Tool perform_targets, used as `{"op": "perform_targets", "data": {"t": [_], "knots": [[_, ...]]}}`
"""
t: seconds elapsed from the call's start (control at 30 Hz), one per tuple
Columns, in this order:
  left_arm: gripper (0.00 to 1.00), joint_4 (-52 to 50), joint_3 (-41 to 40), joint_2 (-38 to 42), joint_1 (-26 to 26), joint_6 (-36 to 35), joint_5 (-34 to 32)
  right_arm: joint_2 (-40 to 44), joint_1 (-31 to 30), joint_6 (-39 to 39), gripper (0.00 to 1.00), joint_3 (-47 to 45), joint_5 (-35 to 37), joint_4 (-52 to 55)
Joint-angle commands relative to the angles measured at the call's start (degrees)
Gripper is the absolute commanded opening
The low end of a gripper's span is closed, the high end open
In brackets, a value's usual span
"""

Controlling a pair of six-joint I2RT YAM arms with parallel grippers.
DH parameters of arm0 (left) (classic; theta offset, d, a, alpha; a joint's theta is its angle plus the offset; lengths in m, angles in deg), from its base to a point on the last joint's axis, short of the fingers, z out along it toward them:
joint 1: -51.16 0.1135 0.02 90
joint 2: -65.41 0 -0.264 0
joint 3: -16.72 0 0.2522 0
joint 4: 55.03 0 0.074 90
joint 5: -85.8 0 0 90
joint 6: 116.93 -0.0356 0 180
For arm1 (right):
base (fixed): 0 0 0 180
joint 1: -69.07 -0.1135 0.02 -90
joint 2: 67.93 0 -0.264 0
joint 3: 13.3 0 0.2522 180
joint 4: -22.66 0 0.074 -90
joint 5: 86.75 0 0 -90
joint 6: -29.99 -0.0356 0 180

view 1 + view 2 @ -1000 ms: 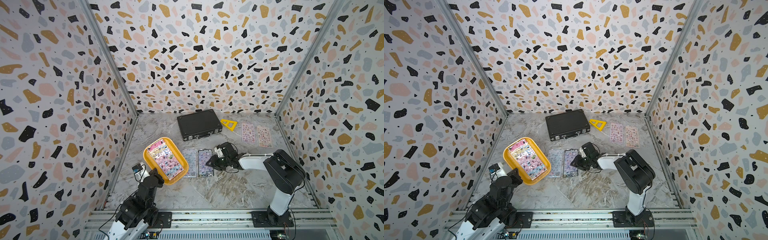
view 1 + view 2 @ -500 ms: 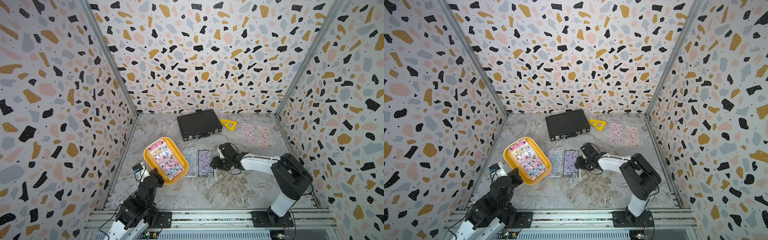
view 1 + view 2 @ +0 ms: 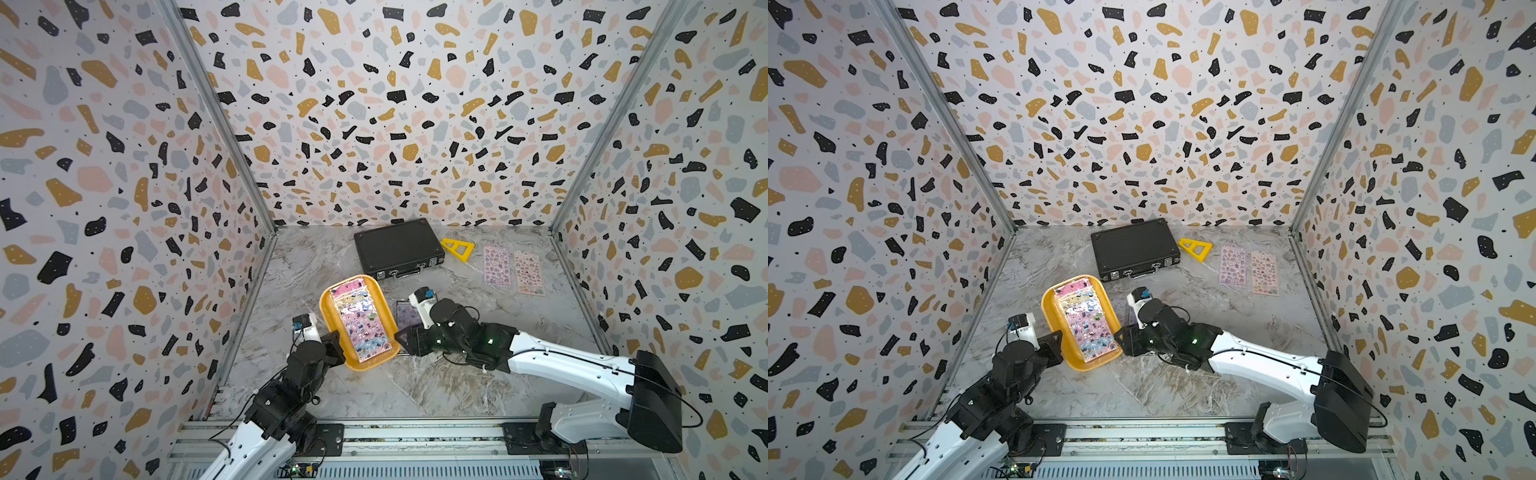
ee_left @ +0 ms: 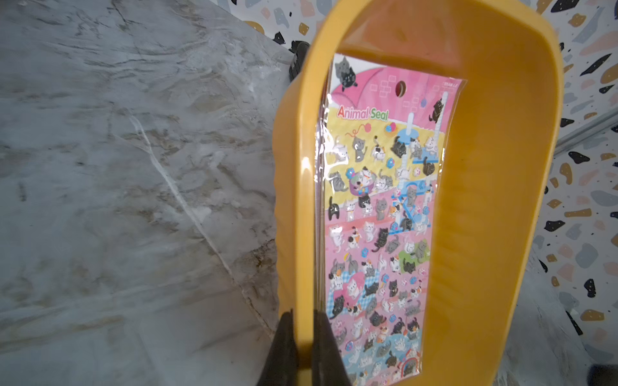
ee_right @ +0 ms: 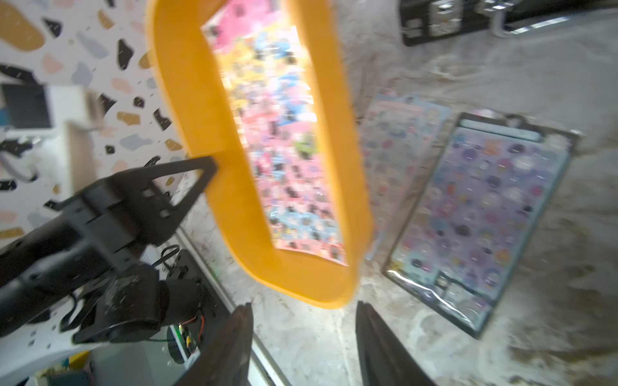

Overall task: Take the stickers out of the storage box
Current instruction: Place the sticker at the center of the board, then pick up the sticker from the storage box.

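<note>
Swung leftward since a second ago, the right fingers (image 5: 234, 344) now hover spread and empty at the near corner of the storage box (image 3: 362, 365). The left fingers (image 4: 284, 344) pinch that box's rim, holding it tilted; stickers (image 3: 361, 322) lie stacked inside, number unclear. Two sheets (image 5: 485, 214) lie on the table (image 3: 436, 386) beside it. Farther back: one black briefcase (image 3: 397, 247), one yellow triangle ruler (image 3: 457, 249), two pink sheets (image 3: 496, 266).

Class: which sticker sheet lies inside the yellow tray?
The pink cat sheet headed "Animal Seal", in the tray. The purple sheet, its pale neighbour and two far sheets lie on the table.
</note>
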Motion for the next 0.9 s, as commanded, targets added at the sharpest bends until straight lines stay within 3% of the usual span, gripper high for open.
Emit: {"op": "perform_targets", "data": {"t": [0.0, 0.2, 0.37, 0.5, 0.87], "knots": [[0.0, 8.8, 0.51, -3.08, -0.04, -1.25, 4.06, -4.39, -4.51, 3.93, 0.53, 7.28, 6.93, 4.78], [0.0, 9.7, 0.79, -5.93, -0.05, -1.36, 5.11, -13.83, -5.6, 5.16, 0.55, 16.23, 11.77, 13.84], [0.0, 9.76, 0.62, -5.15, -0.02, -1.26, 5.29, -18.23, -5.28, 5.83, 0.64, 18.87, 17.93, 16.17], [0.0, 9.7, 0.4, -4.53, -0.06, -1.24, 5.49, -21.95, -1.5, 3.29, 0.66, 20.05, 11.94, 16.93], [0.0, 9.8, 0.27, -3.98, -0.03, -1.05, 6.44, -27.63, -0.32, 3.29, 0.68, 22.4, 11.0, 16.68]]}}
